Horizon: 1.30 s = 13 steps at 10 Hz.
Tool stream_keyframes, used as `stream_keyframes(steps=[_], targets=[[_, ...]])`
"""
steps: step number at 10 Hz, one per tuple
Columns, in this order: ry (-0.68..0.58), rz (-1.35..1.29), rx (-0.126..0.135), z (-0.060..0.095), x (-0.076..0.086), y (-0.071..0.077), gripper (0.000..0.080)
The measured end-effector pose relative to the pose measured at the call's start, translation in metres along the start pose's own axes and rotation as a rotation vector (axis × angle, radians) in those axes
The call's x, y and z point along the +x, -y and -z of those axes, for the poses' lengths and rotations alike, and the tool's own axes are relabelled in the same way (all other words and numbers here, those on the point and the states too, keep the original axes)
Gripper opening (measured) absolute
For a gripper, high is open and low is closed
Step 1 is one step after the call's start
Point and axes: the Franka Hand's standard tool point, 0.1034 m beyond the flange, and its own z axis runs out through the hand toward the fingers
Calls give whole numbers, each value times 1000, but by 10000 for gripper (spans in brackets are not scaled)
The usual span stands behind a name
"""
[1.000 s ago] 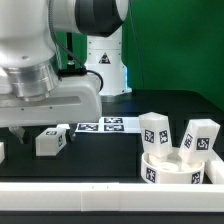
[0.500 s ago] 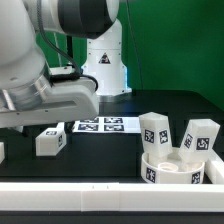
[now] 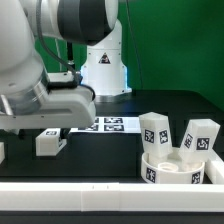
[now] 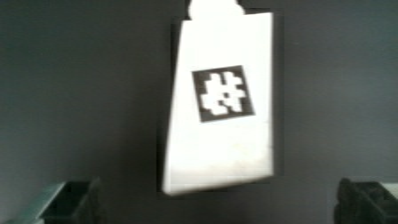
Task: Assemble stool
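Hovering over a loose leg with jaws spread wide.
The gripper (image 4: 217, 204) hangs above the leg (image 4: 222, 108), its fingertips (image 4: 71, 200) well apart and touching nothing. That leg lies flat just beside the marker board (image 3: 112, 124), on the exterior view's left of it. The seat (image 3: 172, 168) sits to the board's right, with two more legs (image 3: 155, 131) upright at its ring. I judge the leg a light, stiff plastic block, smooth and likely slippery, so the pads should close across its long flat sides near the middle. The table (image 3: 110, 150) around the board is dark, flat and open, bounded by a white rail (image 3: 100, 190).
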Motion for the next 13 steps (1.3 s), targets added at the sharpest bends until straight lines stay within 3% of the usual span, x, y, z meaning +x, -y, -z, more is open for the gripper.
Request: stream_keyframes(steps=[1,4,8,11,13], targets=[[13,-27,-1,-7,0,0,649],[47,-25,5,-9,-5,2,649],[271,-21,18,-10,-5,1,649],[302,-21,16,-14,-4,2,649],[299,-5,8,-30,-9,18,649]])
